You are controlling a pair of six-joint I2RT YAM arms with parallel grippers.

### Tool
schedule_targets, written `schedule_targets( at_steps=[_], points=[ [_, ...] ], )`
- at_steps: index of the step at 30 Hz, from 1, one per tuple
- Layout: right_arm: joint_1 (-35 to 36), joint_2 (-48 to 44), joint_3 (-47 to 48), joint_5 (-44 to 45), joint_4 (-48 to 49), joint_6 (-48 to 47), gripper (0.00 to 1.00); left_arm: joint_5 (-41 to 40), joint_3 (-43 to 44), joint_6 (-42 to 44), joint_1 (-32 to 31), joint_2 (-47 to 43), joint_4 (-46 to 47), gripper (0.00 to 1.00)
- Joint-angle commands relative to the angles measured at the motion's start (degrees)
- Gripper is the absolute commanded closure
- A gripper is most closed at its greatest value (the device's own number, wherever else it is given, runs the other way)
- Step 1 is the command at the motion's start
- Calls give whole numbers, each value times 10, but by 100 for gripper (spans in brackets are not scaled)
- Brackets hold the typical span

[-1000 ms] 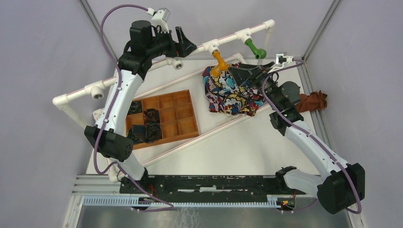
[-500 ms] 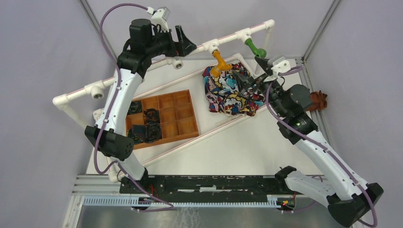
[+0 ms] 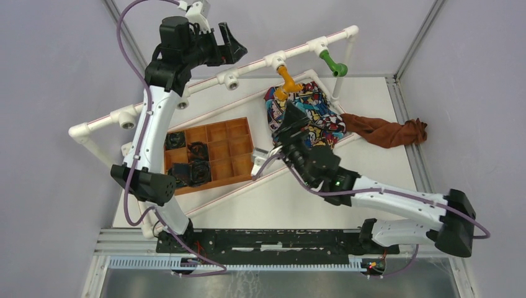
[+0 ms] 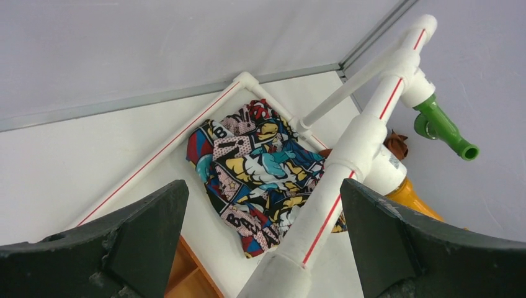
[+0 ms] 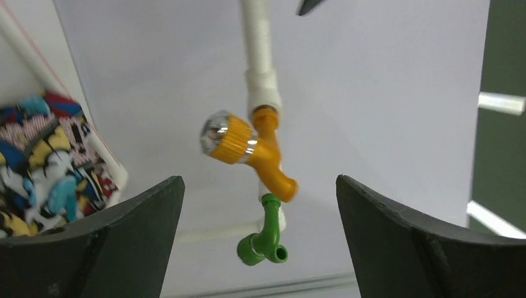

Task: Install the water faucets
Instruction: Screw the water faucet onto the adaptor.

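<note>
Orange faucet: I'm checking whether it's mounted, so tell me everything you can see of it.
The orange faucet looks like glossy orange-yellow plastic, with a bent spout and a ribbed knob capped in chrome. Its neck sits in a white fitting on the pipe, so it hangs from there, spout angled down over the printed cloth. The green faucet hangs apart from it on the next fitting. Nothing grips it.

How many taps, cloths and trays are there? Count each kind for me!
Taps: 2 (orange-yellow tap, green tap)
Cloths: 2 (comic-print cloth, brown cloth)
Trays: 1 (wooden tray)
Total: 5
</note>
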Motion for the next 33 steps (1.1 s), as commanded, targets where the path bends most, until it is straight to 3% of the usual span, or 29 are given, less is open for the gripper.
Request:
schedule_targets(
  at_steps=[1,11,28,33],
  points=[
    [9,46,-35,104,151,-307,2,-21,-18,-18,1,-29,-9,0],
    [-15,111,-57,48,277,-407,2,28,-66,-11,1,-65,28,0],
    [-104,180,10,-13,251,-400,2,87,-96,-11,1,-61,63,0],
    [-111,193,29,-17,243,-393,13,86,-96,-9,2,-60,60,0]
  ],
)
